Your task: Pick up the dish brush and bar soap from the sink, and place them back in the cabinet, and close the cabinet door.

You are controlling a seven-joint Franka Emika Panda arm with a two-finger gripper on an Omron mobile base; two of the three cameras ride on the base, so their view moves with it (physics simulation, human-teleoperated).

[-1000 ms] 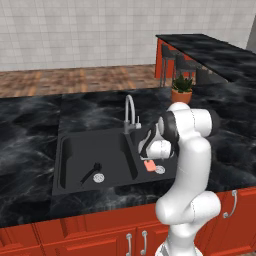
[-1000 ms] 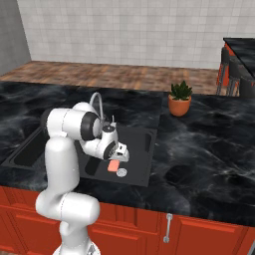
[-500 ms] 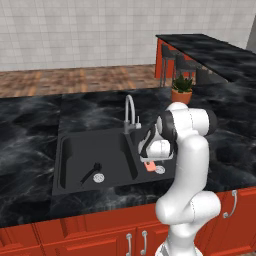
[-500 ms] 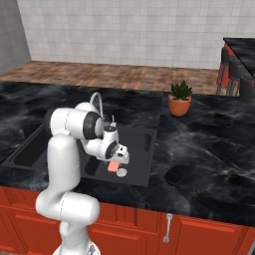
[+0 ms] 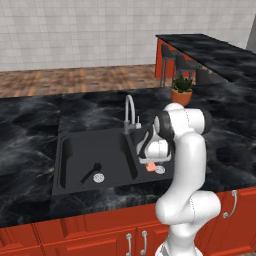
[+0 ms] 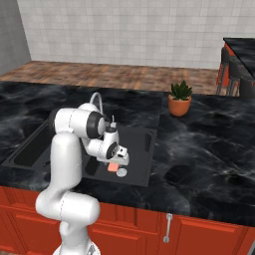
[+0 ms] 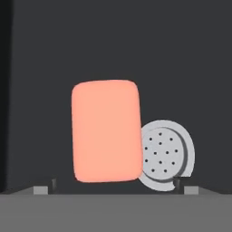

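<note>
A: What changed vs. a sec ago?

B: We lowered the gripper (image 7: 116, 186) a bit more into the right basin of the sink (image 5: 67, 150). Fingers wide apart, holding nothing yet.

A: And the bar soap (image 7: 106, 131)?

B: It lies flat on the basin floor, right below us, partly over the drain (image 7: 165, 156). The dish brush (image 5: 90, 173) waits in the left basin.

A: So next?

B: Probably go down & close on the soap.

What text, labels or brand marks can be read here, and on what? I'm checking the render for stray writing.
None: no words, numbers or signs are readable in any view.
The soap is plain pink, unstamped.
The drain shows only holes.
The sink, faucet and plant pot carry no labels.
</note>
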